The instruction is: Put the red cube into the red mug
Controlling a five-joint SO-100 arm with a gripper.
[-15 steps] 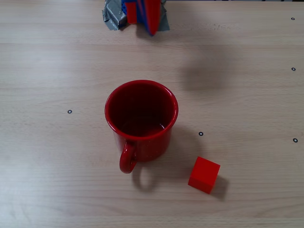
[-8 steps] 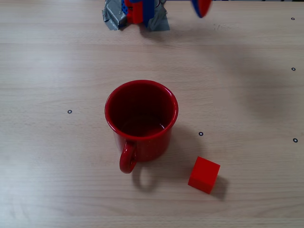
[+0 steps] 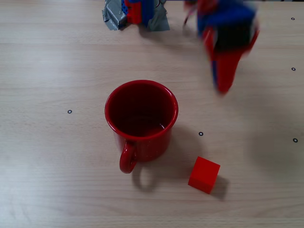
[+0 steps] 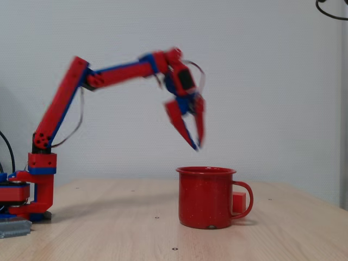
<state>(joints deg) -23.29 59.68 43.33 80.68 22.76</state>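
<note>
Small matte bright-red cube (image 3: 204,175) with sharp edges: resting flat on the table, free of any grip, near the lower right of the large glossy red enamel mug (image 3: 141,124) in the overhead fixed view; apart from the mug, not touching. No long axis, all sides equal; seated slightly rotated, one corner turned toward the bottom of that view. In the side fixed view, seen only in part (image 4: 238,202) through the loop of the mug's handle (image 4: 244,199).

Mug: upright, round rim up, dark red inside, nothing visible within. Handle (image 3: 127,159) pointing toward the bottom edge of the overhead view, to the right in the side view.

Red-and-blue two-finger gripper (image 4: 191,126): raised in the air above the mug's rim level, tips aimed downward, motion-blurred in both fixed views. Fingers closed, holding nothing. In the overhead view (image 3: 223,80), located up and to the right of the mug, well apart from the cube.

Arm base (image 4: 38,187): red and blue, fixed at the table's far left in the side view.

Surface: pale wood-grain table (image 3: 57,156) with small black ring marks (image 3: 70,111). Room: plain white wall (image 4: 272,81) behind.
</note>
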